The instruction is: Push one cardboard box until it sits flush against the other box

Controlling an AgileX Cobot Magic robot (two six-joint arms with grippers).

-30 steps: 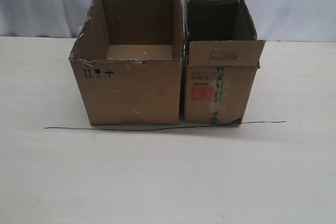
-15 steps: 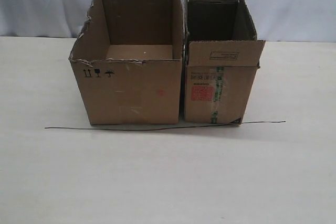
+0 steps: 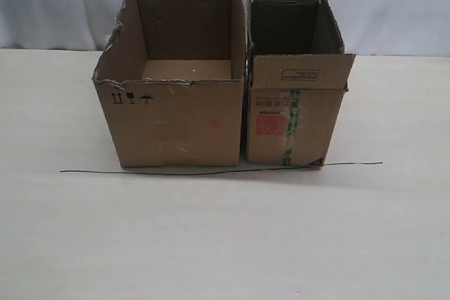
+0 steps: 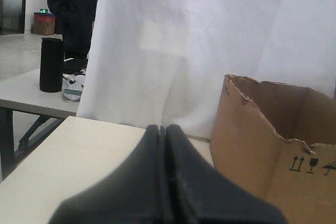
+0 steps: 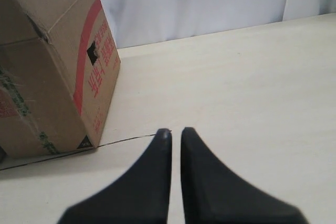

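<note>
The cardboard box [image 3: 295,110] sits edge-to-edge beside the other box [image 3: 176,121] at frame centre — bare table [image 3: 225,244] all round; left gripper [image 4: 163,129] pinched closed, right gripper [image 5: 175,132] nearly so.

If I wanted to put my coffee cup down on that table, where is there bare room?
The table lies bare in front of the thin black wire, and on both outer sides of the boxes. The middle is crowded: the wide torn box and the red-labelled box stand nearly touching, with only a sliver between them.
</note>
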